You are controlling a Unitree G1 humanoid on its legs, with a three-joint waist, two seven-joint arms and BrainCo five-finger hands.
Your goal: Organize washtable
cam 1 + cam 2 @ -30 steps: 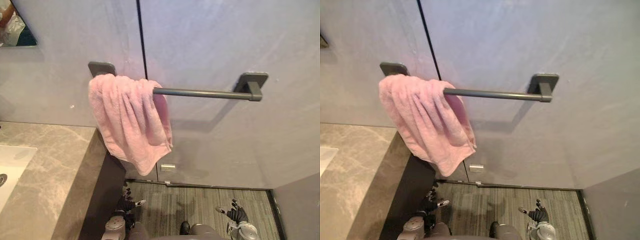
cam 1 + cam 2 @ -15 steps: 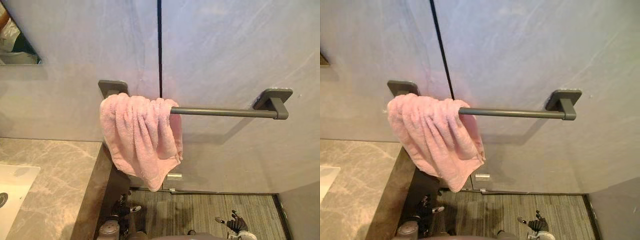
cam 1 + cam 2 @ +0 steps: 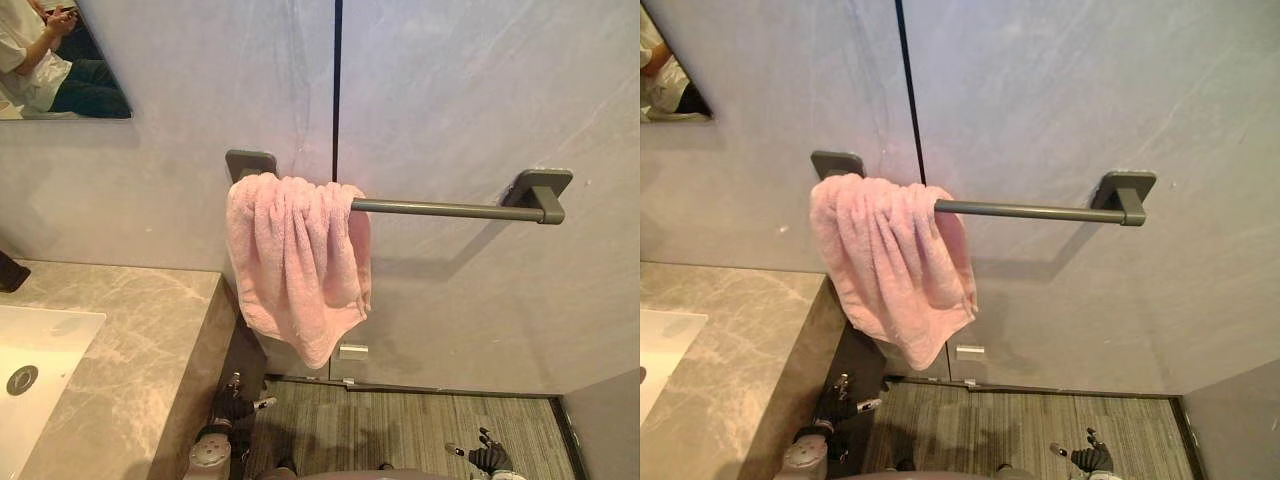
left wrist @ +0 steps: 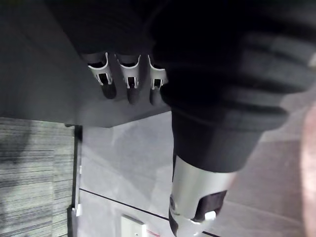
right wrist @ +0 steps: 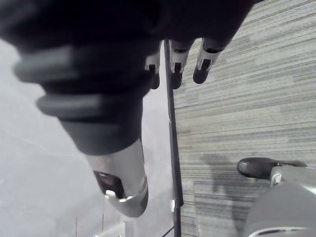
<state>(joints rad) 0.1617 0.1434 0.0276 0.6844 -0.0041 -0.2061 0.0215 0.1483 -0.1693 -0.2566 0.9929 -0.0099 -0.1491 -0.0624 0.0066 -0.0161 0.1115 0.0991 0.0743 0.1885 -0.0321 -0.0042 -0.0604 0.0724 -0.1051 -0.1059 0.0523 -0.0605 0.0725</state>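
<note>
A pink towel [image 3: 298, 258] hangs bunched over the left end of a grey wall bar [image 3: 450, 209], its lower corner dangling past the counter's end. The marble washtable [image 3: 130, 350] runs along the left, with a white sink [image 3: 30, 370] set into it. My left hand [image 3: 232, 405] hangs low beside the dark cabinet side, open with relaxed fingers [image 4: 129, 79] and nothing in it. Over the striped floor on the right my right hand [image 3: 488, 458] also hangs low, open and holding nothing, its fingers [image 5: 177, 64] straight.
A mirror [image 3: 55, 60] at the upper left reflects a seated person. A dark object [image 3: 10, 272] stands at the counter's back left. A small wall socket [image 3: 352, 351] sits low under the towel. A grey wall closes in at the lower right.
The camera has turned left, so more of the counter, sink and mirror show. The towel stays on the bar as before. Both hands remain hanging low.
</note>
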